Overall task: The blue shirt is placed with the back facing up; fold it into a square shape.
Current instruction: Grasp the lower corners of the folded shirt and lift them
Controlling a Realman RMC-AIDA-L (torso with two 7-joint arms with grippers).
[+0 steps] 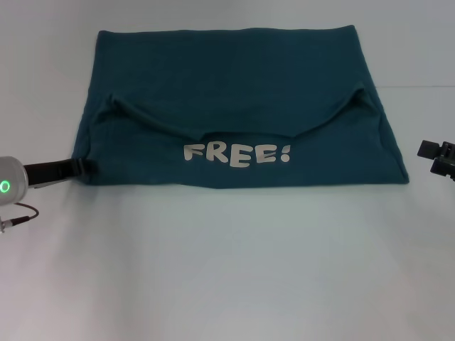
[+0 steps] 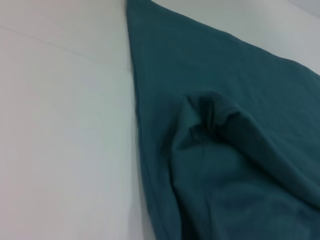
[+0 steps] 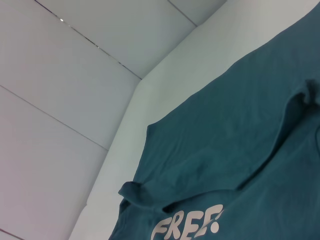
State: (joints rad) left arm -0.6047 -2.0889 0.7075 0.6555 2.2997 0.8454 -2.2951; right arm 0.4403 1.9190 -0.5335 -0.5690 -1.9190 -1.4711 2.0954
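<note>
Teal cotton, the shirt (image 1: 234,106) lies spread on the white tabletop (image 1: 227,270) ahead of me, already folded once: a near flap is turned over so the white "FREE!" lettering (image 1: 237,153) faces up along the near edge, with the two sleeve corners poking up on either side. Its long axis runs side to side, from my left to my right.

My left end effector (image 1: 79,168) sits low at the shirt's near left corner, touching or nearly touching the cloth; I cannot tell whether it is clenched or released, since its tips are hidden at the fabric's edge. My right end effector (image 1: 435,157) hangs just off the shirt's near right corner, apart from the cloth, and it is open.

So the shirt lies between my two arms, each beside one short end. I judge the next fold must bring a side inward across the long axis, and my left arm is the nearer to begin.
</note>
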